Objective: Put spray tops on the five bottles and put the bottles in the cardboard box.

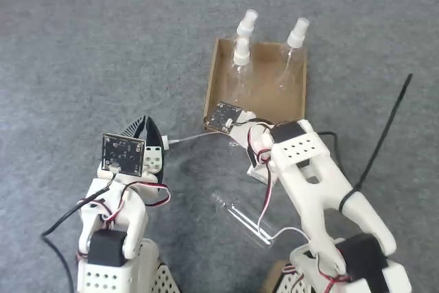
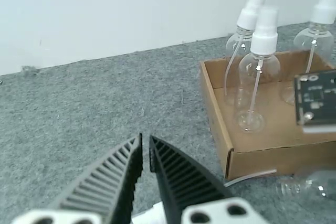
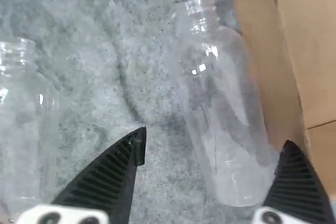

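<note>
left gripper [image 2: 146, 139]: jaws nearly together, nothing between tips; near-left of worktop [image 1: 82, 66]
right gripper [image 3: 214, 141]: jaws wide apart, straddling uncapped bottle [image 3: 226, 114]
uncapped bottle: lying just beside cardboard box [image 1: 210, 87] near wall
cardboard box: mid worktop, toward far edge; three capped bottles [image 1: 241, 73] upright inside
second uncapped bottle [image 1: 240, 217]: lying near the near edge
loose spray top [image 1: 199, 138]: lying between left gripper and box

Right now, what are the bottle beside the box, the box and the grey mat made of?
Bottle: clear and shiny, probably plastic, since the mat shows through it; glass is possible. Box: brown matte cardboard with a raw cut edge. The mat: grey, fuzzy, likely carpet or felt.
</note>
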